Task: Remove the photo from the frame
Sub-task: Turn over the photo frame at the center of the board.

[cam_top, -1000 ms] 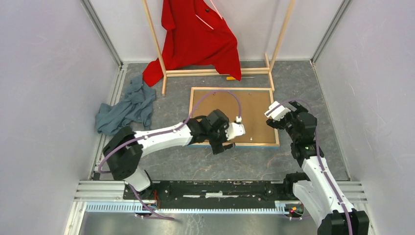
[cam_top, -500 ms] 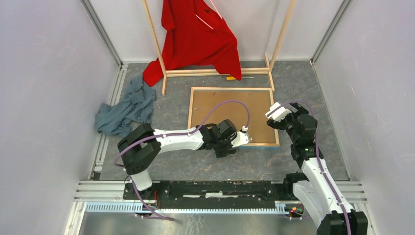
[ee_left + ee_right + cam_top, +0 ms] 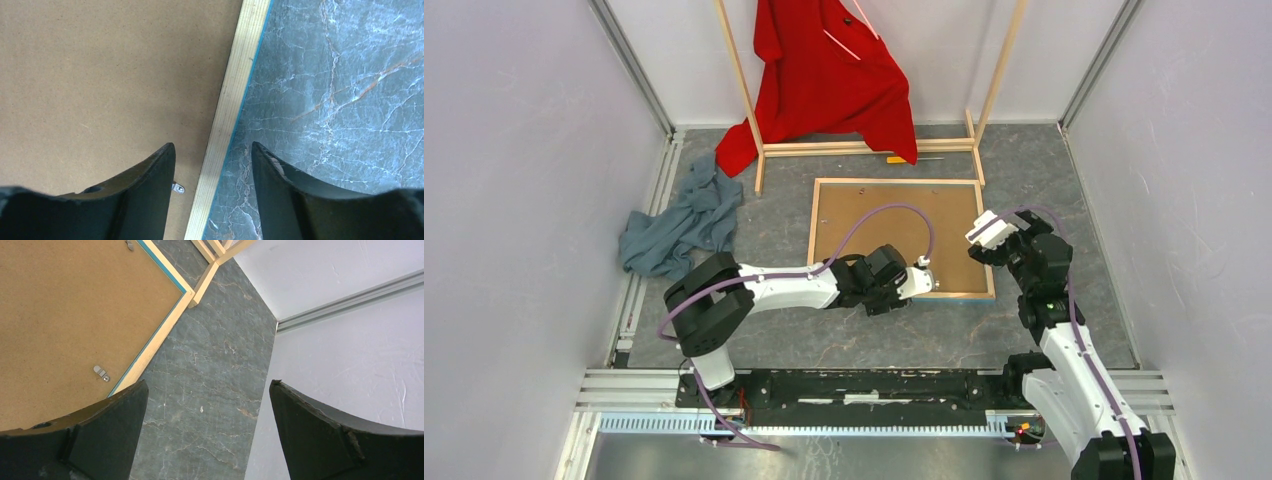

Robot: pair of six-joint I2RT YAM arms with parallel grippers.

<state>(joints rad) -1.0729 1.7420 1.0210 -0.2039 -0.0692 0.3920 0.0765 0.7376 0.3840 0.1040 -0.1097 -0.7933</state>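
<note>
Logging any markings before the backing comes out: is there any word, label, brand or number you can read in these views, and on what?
No readable text in any view.
Brown backing board: plain, no label.
Frame: bare pale wood edge, no stamp.
Red shirt and grey cloth: no print or tag visible.

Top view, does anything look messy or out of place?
Yes. A grey cloth lies crumpled at the left edge of the table, and the red shirt hangs lopsided on the rack, one corner trailing down to the tabletop.
</note>
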